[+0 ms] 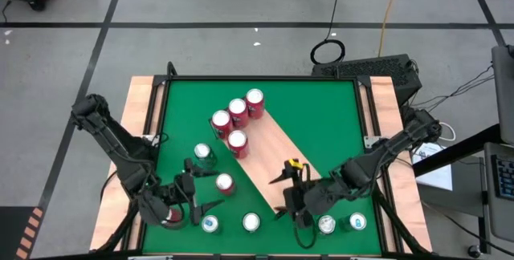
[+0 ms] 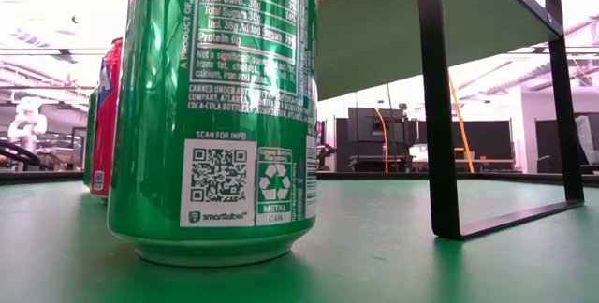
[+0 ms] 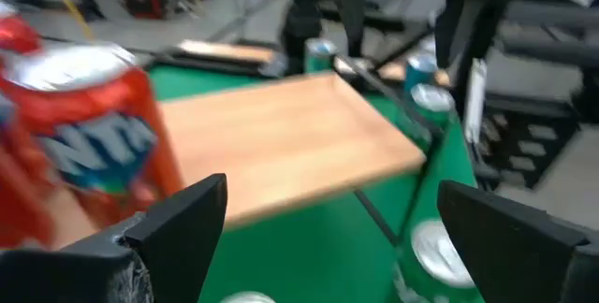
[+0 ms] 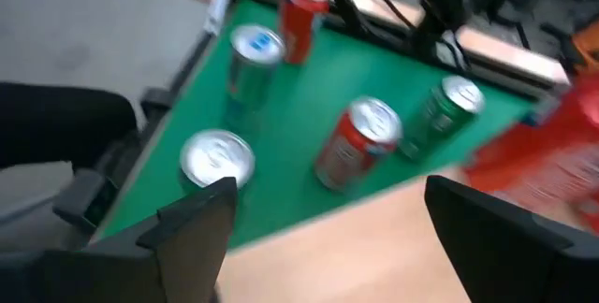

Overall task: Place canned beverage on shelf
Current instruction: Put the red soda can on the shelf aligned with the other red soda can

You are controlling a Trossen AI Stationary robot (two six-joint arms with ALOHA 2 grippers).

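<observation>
The shelf (image 1: 277, 152) is a light wood board on black legs (image 2: 440, 107), lying slantwise across the green table. Several red cans (image 1: 238, 109) stand on its far end. On the table stand a green can (image 1: 204, 154), a red can (image 1: 225, 183) and silver-topped cans along the near edge (image 1: 251, 222). My left gripper (image 1: 201, 189) hovers open at the near left, with the red can (image 3: 84, 144) just ahead beside one finger. My right gripper (image 1: 281, 194) hangs open over the shelf's near end (image 4: 374, 247), nothing between its fingers.
Two more cans (image 1: 327, 225) (image 1: 356, 222) stand under my right arm at the near right. A green can (image 2: 215, 107) fills the low view's left, a red one (image 2: 105, 116) behind it. The shelf's middle and near end (image 3: 290, 144) are bare wood.
</observation>
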